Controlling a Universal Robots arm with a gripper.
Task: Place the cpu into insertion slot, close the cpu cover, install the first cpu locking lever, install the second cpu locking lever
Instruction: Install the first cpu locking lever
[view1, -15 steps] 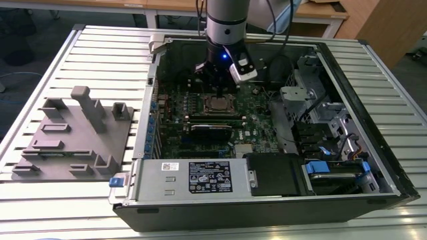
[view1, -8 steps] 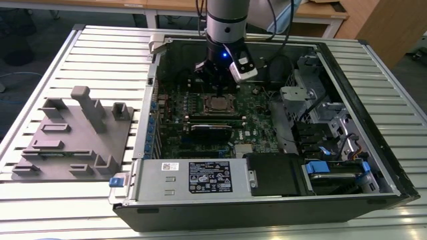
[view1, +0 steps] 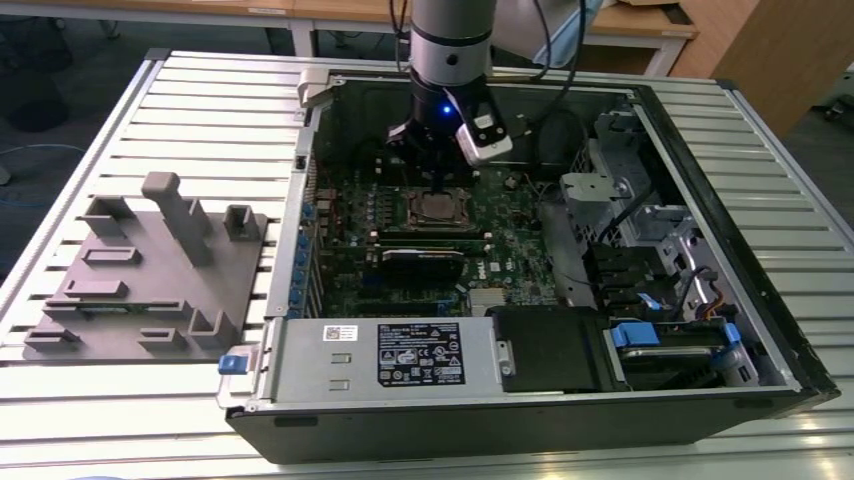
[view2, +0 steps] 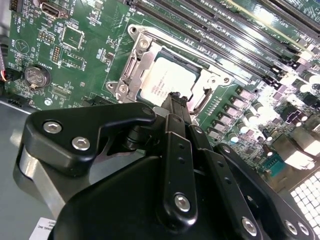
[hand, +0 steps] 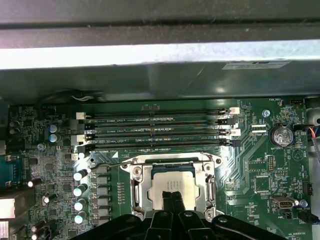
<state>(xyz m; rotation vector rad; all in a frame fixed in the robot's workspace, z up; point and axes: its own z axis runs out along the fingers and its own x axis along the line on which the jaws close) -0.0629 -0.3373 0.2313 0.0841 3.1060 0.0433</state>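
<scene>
Exterior view: the black tool (view1: 438, 178) hung inside an open computer case (view1: 534, 420) on a ribbed metal counter (view1: 200, 110), right above the square socket (view1: 438, 210), with open space on either side. Second wrist view: its narrow fingers (view2: 176, 107) were pressed together, tips just above the dull silver chip (view2: 165, 82), which sat in the socket under the flat metal cover (view2: 131, 70). First wrist view: green board (hand: 255, 165) and long black slots (hand: 160, 130) lay beyond the tool.

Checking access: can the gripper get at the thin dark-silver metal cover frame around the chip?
Probably yes: the black gripper hangs just above the square silver-grey chip, nothing lies between it and the cover frame, and the computer case is open.
</scene>
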